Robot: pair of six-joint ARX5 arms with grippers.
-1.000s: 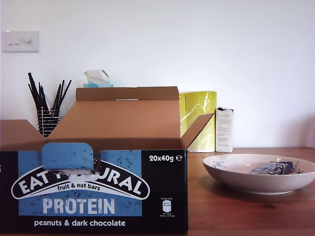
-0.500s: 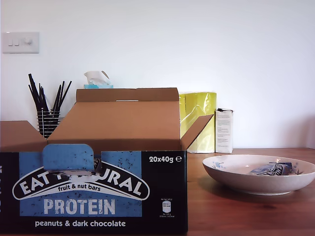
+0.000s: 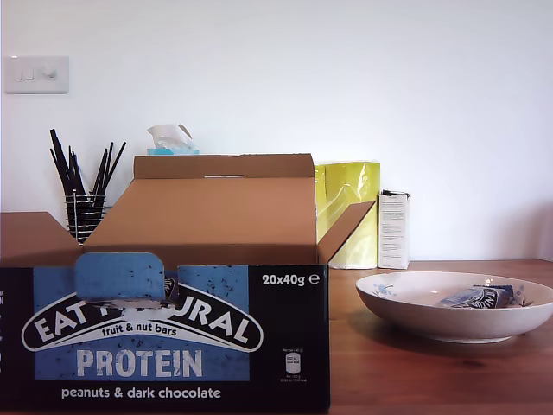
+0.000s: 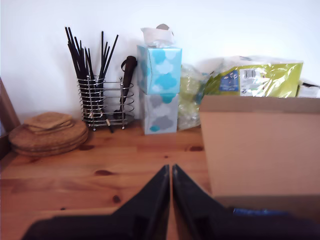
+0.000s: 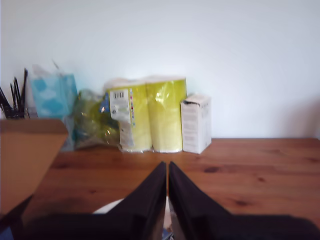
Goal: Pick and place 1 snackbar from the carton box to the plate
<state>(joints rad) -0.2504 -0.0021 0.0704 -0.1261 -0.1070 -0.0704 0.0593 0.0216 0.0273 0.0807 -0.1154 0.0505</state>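
Snackbar [image 3: 478, 297], judged light and crinkly-slippery, is best pinched across its flat middle; first gripper [image 4: 171, 172] and second gripper [image 5: 167, 170] are seen closed, empty.

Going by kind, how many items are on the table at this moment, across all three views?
Carton box: 1
Plate: 1
Snackbar, in the plate: 1
Tissue boxes, stacked: 2
Wire utensil holder: 1
Yellow wrapped roll pack: 1
Small white carton: 1
Cork mat stack: 1
Total: 9
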